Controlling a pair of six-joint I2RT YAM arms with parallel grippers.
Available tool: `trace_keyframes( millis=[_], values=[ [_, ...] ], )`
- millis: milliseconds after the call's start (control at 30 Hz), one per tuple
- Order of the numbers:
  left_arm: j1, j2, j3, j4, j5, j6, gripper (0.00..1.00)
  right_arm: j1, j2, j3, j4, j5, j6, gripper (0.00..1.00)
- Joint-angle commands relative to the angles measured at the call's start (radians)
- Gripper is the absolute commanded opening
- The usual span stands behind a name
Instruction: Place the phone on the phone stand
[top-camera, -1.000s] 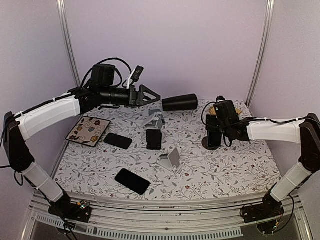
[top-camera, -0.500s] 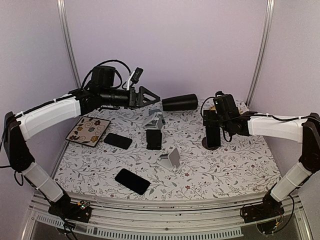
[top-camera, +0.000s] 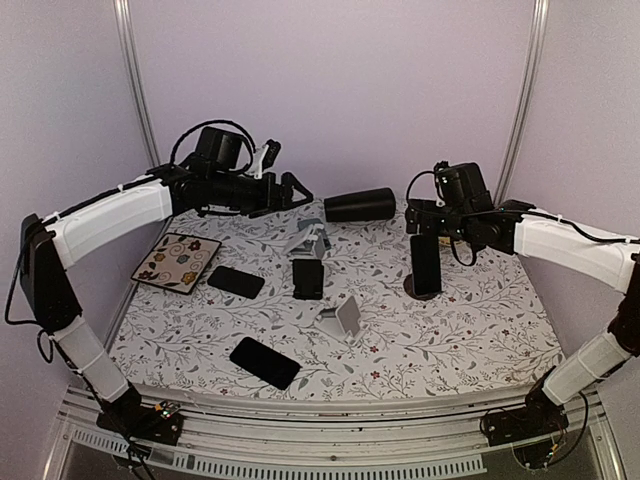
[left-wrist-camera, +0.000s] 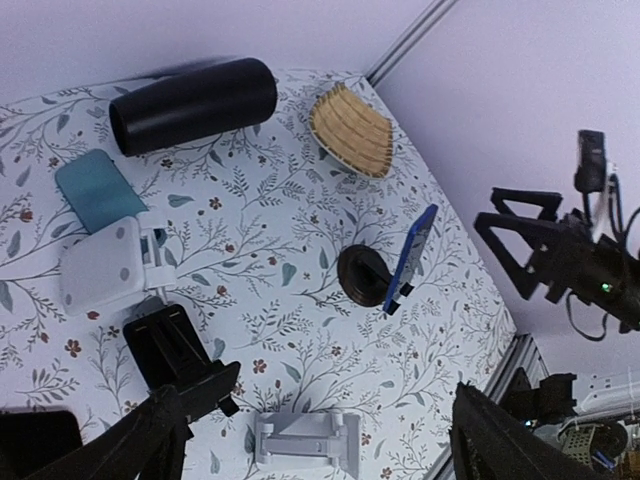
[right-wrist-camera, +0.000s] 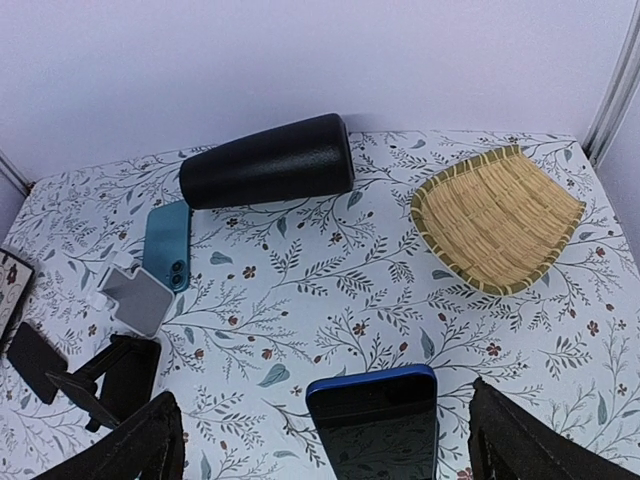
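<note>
A blue phone stands upright on a round black phone stand at the right of the table. My right gripper is open and hangs just above and behind the phone, not touching it. In the right wrist view the phone's top edge shows low between the spread fingers of my right gripper. My left gripper is open and empty, high over the back left. The left wrist view shows my left gripper open, with the phone on its stand.
A black cylinder and a wicker basket lie at the back. A teal phone lies flat behind a white stand. A black stand and a grey stand sit mid-table. Two black phones and a patterned tile lie at the left.
My right gripper has lifted up and back off the blue phone, which stays standing on the round stand. My left arm has shifted slightly back.
</note>
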Motion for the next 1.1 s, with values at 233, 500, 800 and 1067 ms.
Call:
trace_keyframes(
  millis=[233, 500, 800, 1067],
  values=[
    [0.022, 0.287, 0.268, -0.244, -0.253, 0.101, 0.73, -0.005, -0.100, 0.073, -0.127, -0.093, 0.042, 0.99],
    [0.024, 0.368, 0.208, -0.178, -0.424, 0.273, 0.62, -0.006, -0.157, 0.050, -0.135, -0.097, 0.045, 0.99],
    [0.024, 0.402, 0.090, 0.027, -0.431, 0.411, 0.61, -0.007, -0.166, 0.044, -0.127, -0.108, 0.036, 0.99],
    [0.025, 0.463, 0.032, 0.187, -0.416, 0.460, 0.61, -0.006, -0.181, 0.018, -0.090, -0.116, 0.017, 0.99]
  ],
)
